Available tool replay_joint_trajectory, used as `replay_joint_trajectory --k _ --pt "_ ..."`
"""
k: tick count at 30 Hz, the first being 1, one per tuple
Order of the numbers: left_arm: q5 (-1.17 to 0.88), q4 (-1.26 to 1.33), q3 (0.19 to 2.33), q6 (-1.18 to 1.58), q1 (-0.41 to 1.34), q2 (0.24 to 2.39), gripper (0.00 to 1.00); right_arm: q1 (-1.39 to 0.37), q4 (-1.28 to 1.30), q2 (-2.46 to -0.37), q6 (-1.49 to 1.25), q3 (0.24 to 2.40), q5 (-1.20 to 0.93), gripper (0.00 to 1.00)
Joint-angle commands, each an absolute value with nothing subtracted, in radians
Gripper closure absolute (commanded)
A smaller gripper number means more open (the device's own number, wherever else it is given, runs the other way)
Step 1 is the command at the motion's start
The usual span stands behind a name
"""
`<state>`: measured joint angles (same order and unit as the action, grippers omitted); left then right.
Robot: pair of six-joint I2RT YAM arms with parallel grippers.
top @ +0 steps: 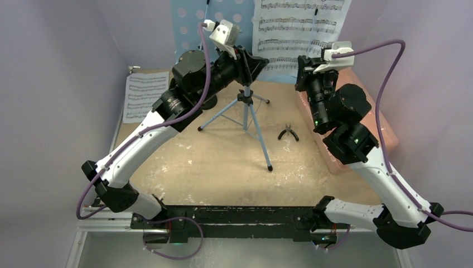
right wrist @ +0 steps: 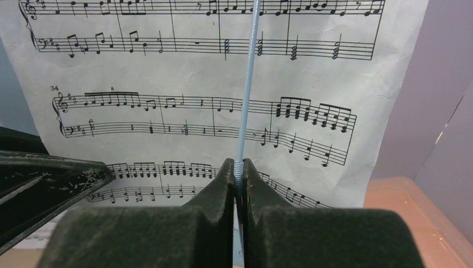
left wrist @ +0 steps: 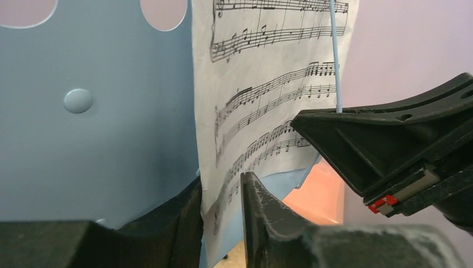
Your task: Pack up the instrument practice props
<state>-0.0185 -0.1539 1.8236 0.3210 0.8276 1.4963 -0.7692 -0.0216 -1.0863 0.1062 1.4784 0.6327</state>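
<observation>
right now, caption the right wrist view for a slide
Right end effector shut on blue wire over sheet music

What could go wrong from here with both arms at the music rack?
The right gripper is shut on the thin light-blue wire across the sheet-music page; a hard pull could bend it or tip the rack.
The fingers of the left gripper straddle the page's left edge; pulling with the wire across it may tear the paper.

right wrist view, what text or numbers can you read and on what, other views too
"34": sheet-music page, left margin of the middle staff, left of the light-blue wire.
"8": same page, small, above that staff's notes.
Second page, flat on the table: too small to read.
</observation>
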Motion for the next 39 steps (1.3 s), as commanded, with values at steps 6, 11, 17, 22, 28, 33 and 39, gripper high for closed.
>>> replay_joint_trajectory --k 6,11,17,22,28,33,39 --pt "-0.003 -0.119 1.869 0.297 0.838 1.479 1.00 -0.769 -0.037 -1.045 0.060 1.428 0.601 1.00" --pt "0.044 -0.132 1.865 0.276 0.838 1.448 1.00 -0.767 -0.043 -1.035 0.057 1.417 0.608 1.00" --pt "0.120 -0.160 1.847 0.241 0.839 1.388 1.00 -0.766 -0.055 -1.029 0.060 1.405 0.615 1.00" --pt "0.169 -0.192 1.842 0.209 0.839 1.340 1.00 -0.765 -0.056 -1.032 0.061 1.404 0.622 1.00" --pt "0.229 -0.233 1.839 0.175 0.838 1.272 1.00 -0.765 -0.057 -1.034 0.064 1.405 0.623 1.00" --pt "0.279 -0.266 1.829 0.148 0.839 1.203 1.00 -0.764 -0.056 -1.039 0.066 1.405 0.623 1.00" --pt "0.392 -0.317 1.825 0.104 0.839 1.121 1.00 -0.764 -0.057 -1.046 0.064 1.404 0.624 1.00"
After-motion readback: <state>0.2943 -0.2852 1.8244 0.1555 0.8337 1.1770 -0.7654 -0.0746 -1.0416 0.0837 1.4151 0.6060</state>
